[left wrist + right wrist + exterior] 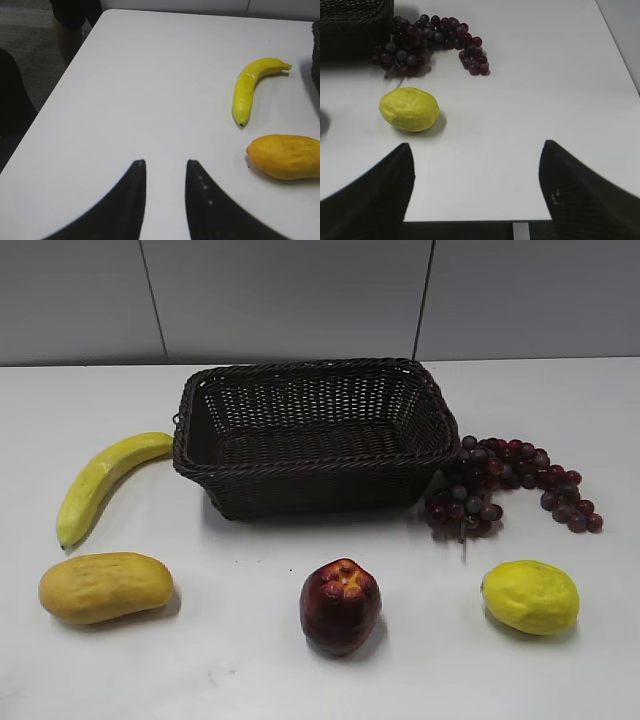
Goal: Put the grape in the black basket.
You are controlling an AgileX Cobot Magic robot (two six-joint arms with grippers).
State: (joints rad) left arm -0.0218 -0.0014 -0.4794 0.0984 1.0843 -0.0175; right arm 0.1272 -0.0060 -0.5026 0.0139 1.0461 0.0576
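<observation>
The grape (512, 483) is a long bunch of dark purple-red berries lying on the white table just right of the black basket (312, 435), touching its right side. In the right wrist view the grape (427, 44) lies at the top, next to the basket corner (355, 22). My right gripper (476, 150) is open wide and empty, above the table's front edge, well short of the grape. My left gripper (165, 164) is open and empty over bare table left of the fruit. Neither gripper shows in the exterior view.
A banana (100, 483) and an orange mango (105, 587) lie left of the basket; both also show in the left wrist view, the banana (252, 87) and the mango (285, 156). A dark red apple-like fruit (340, 606) sits front middle. A yellow lemon (530, 596) lies front right, between my right gripper and the grape (409, 109).
</observation>
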